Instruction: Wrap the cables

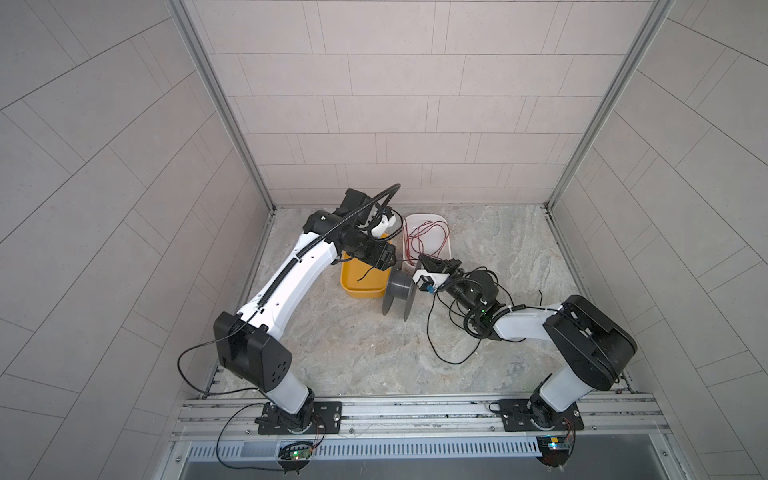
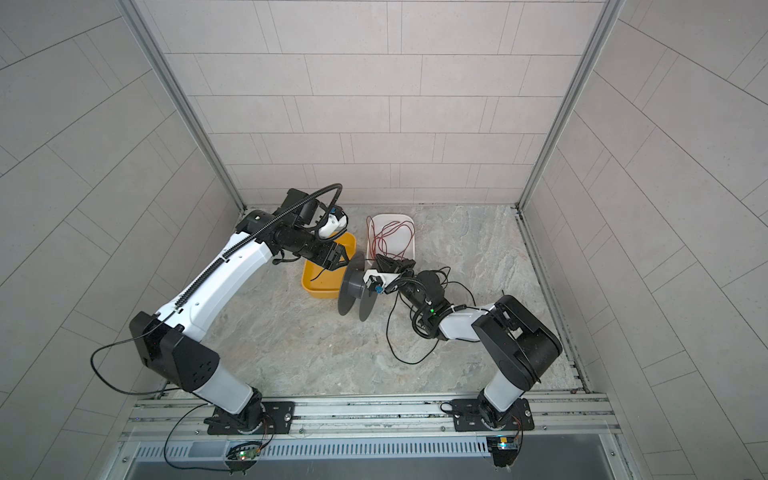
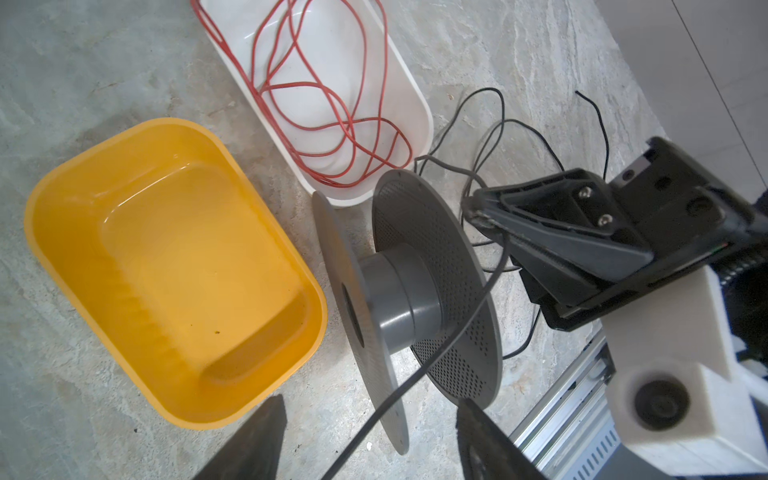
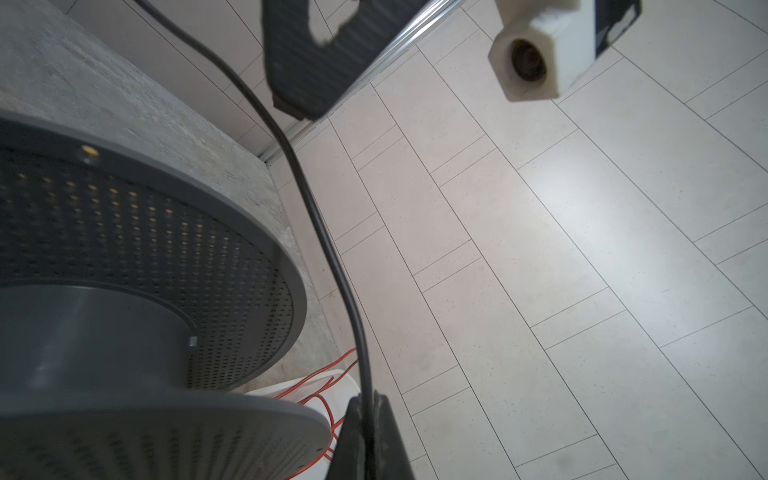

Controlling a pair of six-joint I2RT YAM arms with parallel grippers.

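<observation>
The cables are one thin black wire. It runs from my right gripper across the rim of a grey spool and on between the fingers of my left gripper. The left gripper is open, and the wire passes through its gap untouched. My right gripper is shut on the wire just beside the spool. In both top views the spool stands on edge between the two grippers. Slack wire lies looped on the table under the right arm.
A yellow bin sits empty just left of the spool, under my left wrist. A white bin behind the spool holds a tangle of red wire. Walls close in the back and both sides.
</observation>
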